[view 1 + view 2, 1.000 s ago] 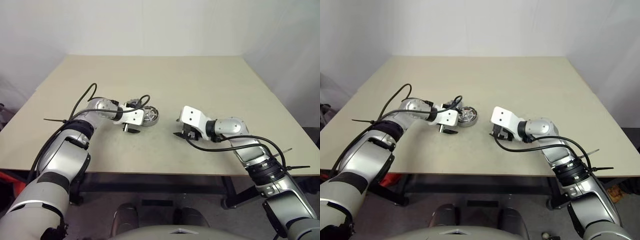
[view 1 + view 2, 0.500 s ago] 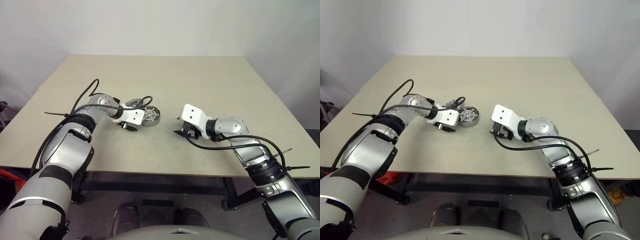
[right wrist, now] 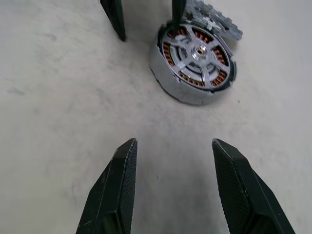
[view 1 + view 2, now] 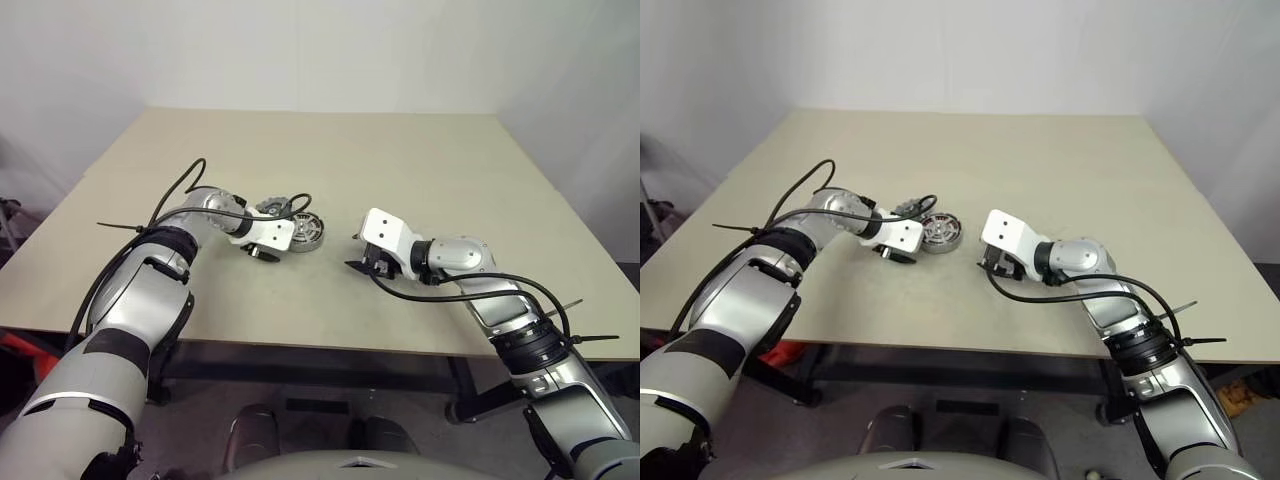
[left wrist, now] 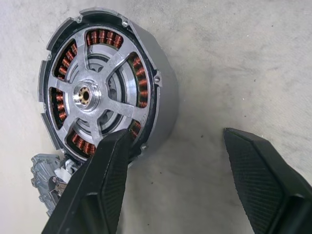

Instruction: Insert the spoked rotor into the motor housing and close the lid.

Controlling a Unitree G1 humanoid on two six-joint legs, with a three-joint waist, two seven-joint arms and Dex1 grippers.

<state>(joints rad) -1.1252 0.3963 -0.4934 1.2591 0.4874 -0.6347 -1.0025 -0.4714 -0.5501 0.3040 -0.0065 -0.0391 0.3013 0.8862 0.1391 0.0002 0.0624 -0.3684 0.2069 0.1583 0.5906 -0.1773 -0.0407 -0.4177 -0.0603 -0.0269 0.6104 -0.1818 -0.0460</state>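
Observation:
The motor housing (image 5: 161, 105) lies flat on the table, and the spoked rotor (image 5: 85, 95) sits inside it, silver spokes over the copper windings. The grey notched lid (image 3: 217, 22) leans tilted against the housing's far side, and its edge shows in the left wrist view too (image 5: 46, 173). My left gripper (image 5: 178, 156) is open beside the housing. One finger (image 5: 105, 190) overlaps the rim, the other (image 5: 263, 175) stands over bare table. My right gripper (image 3: 174, 146) is open, a short way from the housing (image 4: 308, 232), with nothing between its fingers.
The beige table (image 4: 400, 150) stretches wide behind and to both sides of the parts. Black cables loop over the left wrist (image 4: 185, 185) and the right forearm (image 4: 470, 290). A white wall stands behind the table.
My left arm has lifted its elbow and turned its wrist slightly next to the housing. The whole picture has shifted a little. The right arm and the parts have stayed put.

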